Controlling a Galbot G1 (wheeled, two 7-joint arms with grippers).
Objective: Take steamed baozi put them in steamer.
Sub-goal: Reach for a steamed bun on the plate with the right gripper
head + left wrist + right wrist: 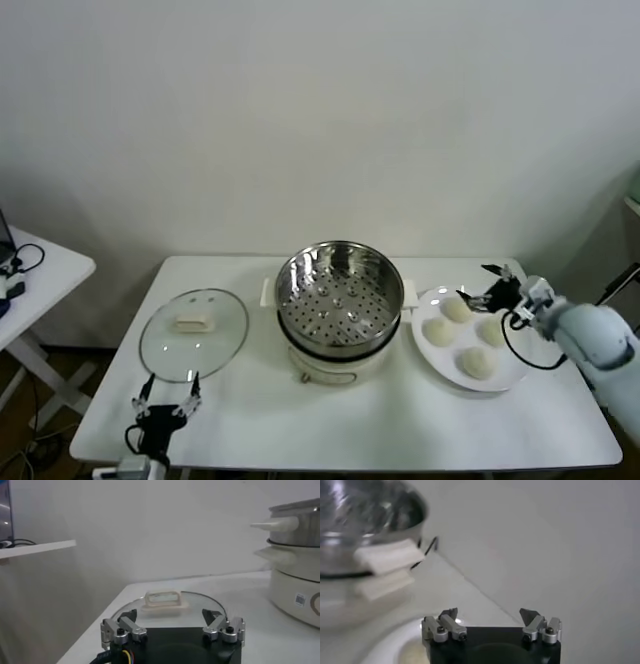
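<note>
So the steamer [340, 300] sits about mid-table on the white table [400, 420], a shiny steel basket with a holey bottom on top of a cream pot base with side handles. Nothing's inside the basket, you can see all the perforations.

All four steamed baozi [462, 335] are on the round white plate [424, 350] just to the right of the steamer, arranged in a rough square. The plate is close to the pot base but I can't tell if they actually touch.

The right end effector [483, 284] hangs over the far edge of the plate, right by the back baozi, with its fingers spread wide and nothing between them. From the right wrist view you can see both fingertips [449, 614] apart, the plate rim below and the steamer's cream handle [387, 560] off to the side.

The left end effector [167, 398] is parked down at the near-left edge of the table, also open and empty. It's just in front of the flat glass lid [193, 335], which lies on the table left of the steamer with its cream handle up. The left wrist view shows that lid handle [165, 600] right past the open fingers.

There's also a second white table [50, 275] off to the far left with some cables on it.
</note>
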